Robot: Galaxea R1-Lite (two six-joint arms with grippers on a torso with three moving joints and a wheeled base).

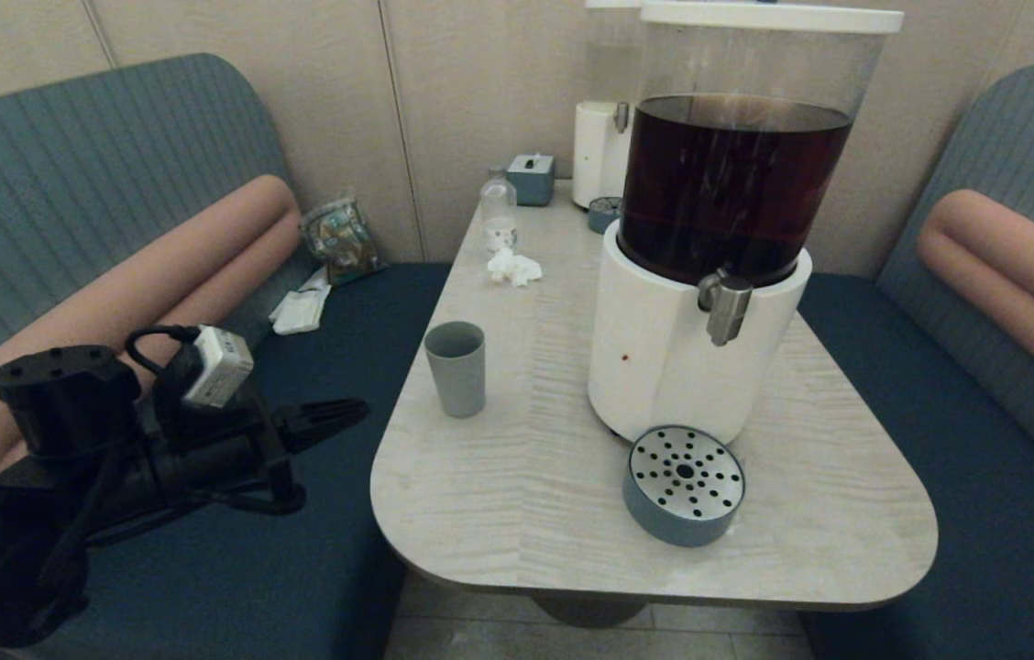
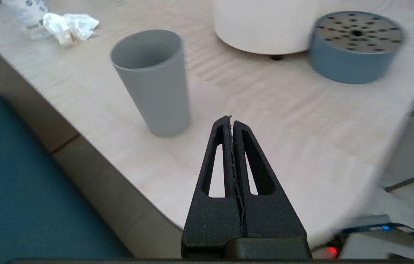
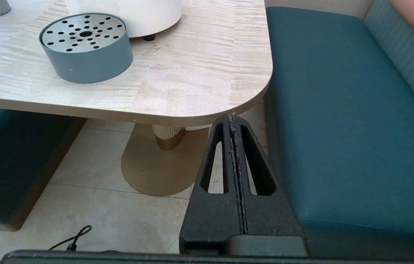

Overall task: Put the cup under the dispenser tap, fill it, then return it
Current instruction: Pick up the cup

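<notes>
- The cup (image 1: 456,368) stands upright and empty on the pale wood-grain table (image 1: 526,513), near the table's left edge, on the left side of the big white-based dispenser (image 1: 664,367) and apart from it.
- The dispenser tap (image 1: 726,307) juts from the front of that dispenser's base; nothing stands below it, so the filling step is judged not yet begun.
- The round blue-grey drip tray (image 1: 684,486) with its perforated metal top sits in front of the dispenser, just beside its foot, roughly below the tap.
- The left gripper (image 1: 334,417) hangs off the table on the cup's left, over the blue bench seat, its tips aimed toward the cup. In the left wrist view its fingers (image 2: 225,146) are pressed together, holding nothing, and the cup (image 2: 153,80) lies ahead and a little to one side, well clear of the tips.
- The cup's long axis is vertical, so a sideways grasp around its wall looks fitting; the fingers would have to part first.
- The left arm is the nearer one. The right gripper (image 3: 233,121) is clenched on nothing, low beside the table's right corner, on the far side of the dispenser from the cup.
</notes>
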